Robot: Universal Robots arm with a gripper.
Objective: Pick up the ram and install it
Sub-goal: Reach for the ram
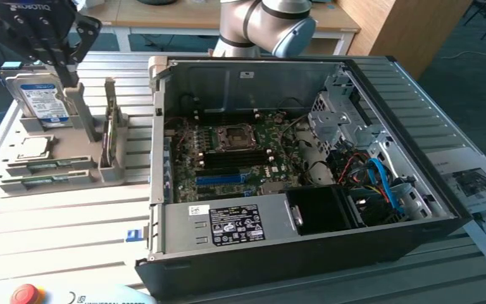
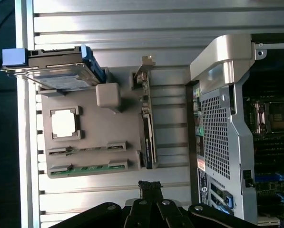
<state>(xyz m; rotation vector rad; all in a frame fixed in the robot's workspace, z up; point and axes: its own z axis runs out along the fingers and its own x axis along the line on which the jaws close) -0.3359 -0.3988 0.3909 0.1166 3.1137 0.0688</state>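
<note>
In the gray plastic holder on the ribbed metal tabletop, the ram sits in a slot with its green edge showing. I think it is light, thin, stiff and easy to break, so I would pinch its long edges. Near it are a shiny square chip and a hard drive. My end effector hangs above, clenched on nothing.

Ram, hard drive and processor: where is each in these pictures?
ram (image 2: 92, 167), wrist view, middle of its green edge.
hard drive (image 1: 42, 101), exterior view, on its blue label.
processor (image 2: 64, 123), wrist view, centre of its silver lid.
</note>
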